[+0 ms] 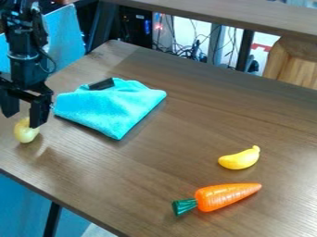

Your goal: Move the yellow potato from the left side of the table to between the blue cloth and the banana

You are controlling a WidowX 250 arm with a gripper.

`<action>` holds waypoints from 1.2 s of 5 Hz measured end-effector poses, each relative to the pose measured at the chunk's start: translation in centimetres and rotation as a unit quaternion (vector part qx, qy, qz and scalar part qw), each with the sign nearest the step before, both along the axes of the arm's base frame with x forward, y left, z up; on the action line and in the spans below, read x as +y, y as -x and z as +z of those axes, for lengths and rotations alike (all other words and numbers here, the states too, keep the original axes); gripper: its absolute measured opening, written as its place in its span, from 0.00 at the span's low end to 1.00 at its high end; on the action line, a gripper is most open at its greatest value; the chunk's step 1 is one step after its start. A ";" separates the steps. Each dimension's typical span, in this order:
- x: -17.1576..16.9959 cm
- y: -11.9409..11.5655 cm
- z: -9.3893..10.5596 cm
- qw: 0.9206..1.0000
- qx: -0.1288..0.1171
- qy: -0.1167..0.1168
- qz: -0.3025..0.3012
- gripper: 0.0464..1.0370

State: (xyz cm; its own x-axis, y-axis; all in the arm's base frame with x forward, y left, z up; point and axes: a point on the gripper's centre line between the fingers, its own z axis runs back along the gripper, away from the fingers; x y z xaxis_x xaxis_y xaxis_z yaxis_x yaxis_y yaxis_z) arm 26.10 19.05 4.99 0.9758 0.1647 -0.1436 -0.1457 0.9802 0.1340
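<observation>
At the left edge, the black gripper (23, 120) hangs low over the wooden table, open, its two fingers apart. A pale yellow rounded object (25, 131) lies on the table just below the fingers, its upper right side partly covered by one fingertip. I cannot tell whether they touch. To the gripper's right is a folded turquoise cloth (117, 109) with a small black item (101, 84) at its top edge. A yellow toy banana (239, 159) rests at the right, and below it lies an orange toy carrot (226, 196) with a green top pointing left.
The brown table (167, 157) has its front edge running from the left side down to the bottom. Behind its far edge are cables (186, 51), a dark raised shelf or second tabletop (217, 15) and a wooden piece (291, 62).
</observation>
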 end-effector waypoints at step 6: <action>-2.6 -0.6 1.6 0.995 -0.057 0.082 -0.015 0.68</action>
